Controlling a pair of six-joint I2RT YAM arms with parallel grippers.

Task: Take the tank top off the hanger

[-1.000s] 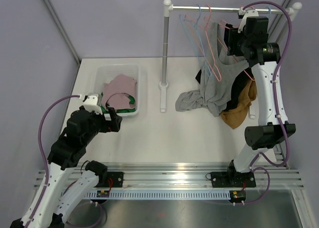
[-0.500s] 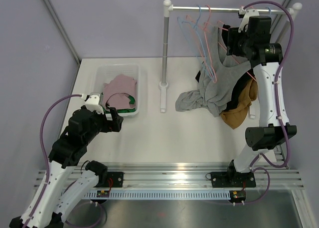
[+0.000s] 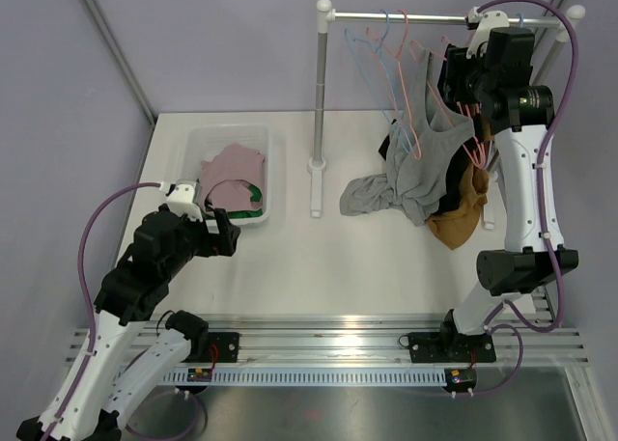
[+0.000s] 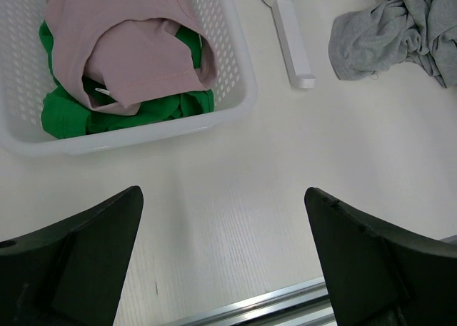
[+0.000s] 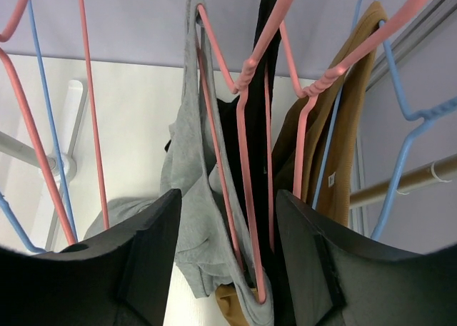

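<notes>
Right arm has lifted closer to the rail (image 3: 425, 17) since the earlier frame, and the hangers have swung. Left gripper (image 4: 223, 222) hovers with jaws wide above bare table, near the basket (image 4: 239, 101). Grey tank top (image 5: 187, 169) hangs by a strap on the pink hanger (image 5: 243, 126), its lower part pooled on the table. Right gripper (image 5: 225, 269) is spread wide, framing strap and hanger. Likely risk: on closing, the fingers could catch hanger wire or the neighbouring black garment (image 5: 263, 76), so a pull would drag those along.
</notes>
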